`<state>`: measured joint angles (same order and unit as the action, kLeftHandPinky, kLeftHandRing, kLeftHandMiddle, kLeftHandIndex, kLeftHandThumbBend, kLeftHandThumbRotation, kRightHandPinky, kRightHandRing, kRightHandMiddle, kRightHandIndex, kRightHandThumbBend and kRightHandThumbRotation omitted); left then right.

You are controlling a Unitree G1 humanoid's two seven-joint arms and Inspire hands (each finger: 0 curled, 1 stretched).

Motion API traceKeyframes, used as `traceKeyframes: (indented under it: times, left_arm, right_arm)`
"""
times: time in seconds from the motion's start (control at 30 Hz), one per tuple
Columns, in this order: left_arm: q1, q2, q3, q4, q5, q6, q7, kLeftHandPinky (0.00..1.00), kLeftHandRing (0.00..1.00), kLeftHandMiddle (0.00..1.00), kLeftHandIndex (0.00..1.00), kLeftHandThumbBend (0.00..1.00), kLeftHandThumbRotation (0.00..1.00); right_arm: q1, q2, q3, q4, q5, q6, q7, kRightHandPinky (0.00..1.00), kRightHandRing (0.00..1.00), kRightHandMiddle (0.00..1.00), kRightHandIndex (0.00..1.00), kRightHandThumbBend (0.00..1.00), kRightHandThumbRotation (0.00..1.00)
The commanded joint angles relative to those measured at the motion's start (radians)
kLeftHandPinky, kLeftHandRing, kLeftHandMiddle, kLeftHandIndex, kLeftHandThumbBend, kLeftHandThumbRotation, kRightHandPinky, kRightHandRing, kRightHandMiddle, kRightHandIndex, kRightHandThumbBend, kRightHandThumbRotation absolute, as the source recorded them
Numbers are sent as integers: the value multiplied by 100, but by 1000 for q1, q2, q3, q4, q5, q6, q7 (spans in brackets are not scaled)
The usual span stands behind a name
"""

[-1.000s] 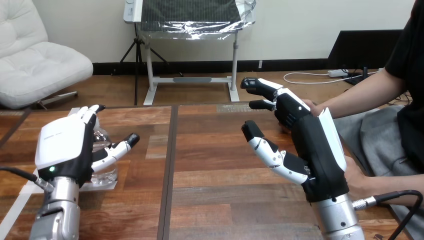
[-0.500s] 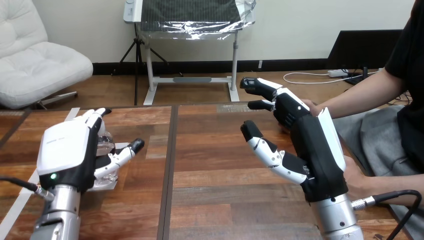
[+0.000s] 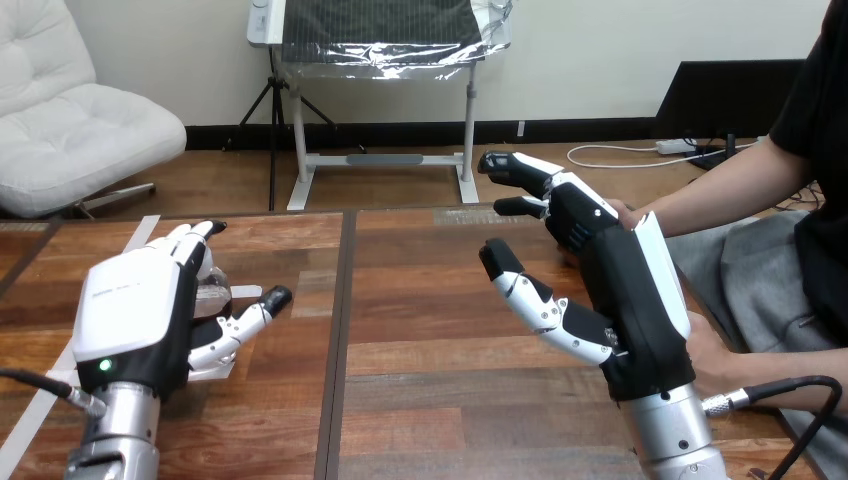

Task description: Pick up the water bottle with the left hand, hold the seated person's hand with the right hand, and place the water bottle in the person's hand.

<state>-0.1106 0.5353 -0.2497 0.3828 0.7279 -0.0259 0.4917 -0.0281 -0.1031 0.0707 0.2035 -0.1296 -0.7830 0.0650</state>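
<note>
Two hands are up over the table (image 3: 420,300), and neither is clenched on anything. What matters for the next move is on the left. My left hand (image 3: 135,305) stands near the table's left edge with its white back toward the camera. Its fingers (image 3: 190,240) point away toward the far edge and its thumb (image 3: 250,312) is swung out toward the table's middle.

The water bottle (image 3: 214,296) sits just past the palm, in the pocket between those fingers and the thumb. A sliver of clear plastic is all I get around the hand. I would guess the bottle stands upright with its long axis vertical, but the hand covers too much of it to be sure. I also cannot tell whether the palm touches it. The hand is released, fingers straight, so the bottle is framed and not yet grasped. I judge the coming move to be a plain closing of fingers and thumb around the bottle's body, with little or no reach needed. The left hand is by far the nearer one to the bottle.

My right hand (image 3: 630,290) is well apart from the bottle, over the table's right half. It is released too, with the thumb spread toward the middle and the fingers pointing left and toward the far edge. The person's hand (image 3: 622,210) lies just behind those fingers. I cannot tell whether they touch, and nothing is curled round it.
</note>
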Motion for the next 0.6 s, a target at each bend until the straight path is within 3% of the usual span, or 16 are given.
traceKeyframes:
  times: [0.0,0.57]
  left_arm:
    - [30,5,-10,-32,23,-3,-14,81,84,86,86,63,95]
    - [49,-2,3,-67,32,7,-24,82,84,86,86,63,94]
  right_arm:
    - [-73,9,-5,0,4,-20,-11,73,83,84,77,40,28]
    - [-73,12,-5,-6,-10,-17,-21,72,82,83,77,41,28]
